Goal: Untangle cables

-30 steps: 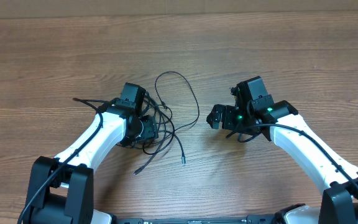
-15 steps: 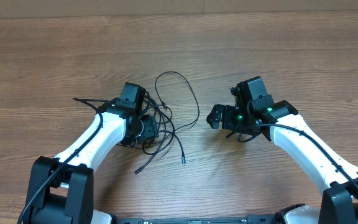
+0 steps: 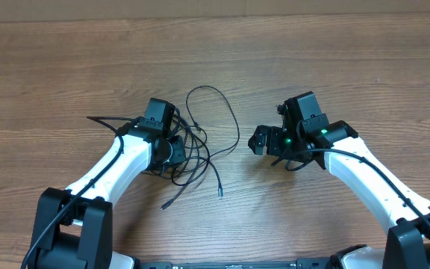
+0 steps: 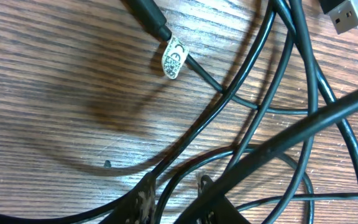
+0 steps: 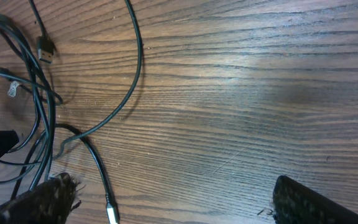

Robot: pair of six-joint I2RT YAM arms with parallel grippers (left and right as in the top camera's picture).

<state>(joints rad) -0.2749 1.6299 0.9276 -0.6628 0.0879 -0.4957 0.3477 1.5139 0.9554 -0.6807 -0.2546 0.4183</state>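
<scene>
Black cables (image 3: 194, 153) lie knotted on the desk (image 3: 364, 60) under the left gripper (image 4: 176, 199), its jaws narrow around one strand; pinching or not, I cannot tell. The right gripper (image 3: 263, 140) hangs spread nearby. Best lift one strand only, slowly.

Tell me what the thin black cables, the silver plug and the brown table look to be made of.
Thin black cables: likely rubber or plastic sheath, smooth with a slight sheen, bending freely. Silver plug: metal, bright rectangular shell. Brown table: wood or wood-look laminate, visible grain; cannot tell which.
</scene>
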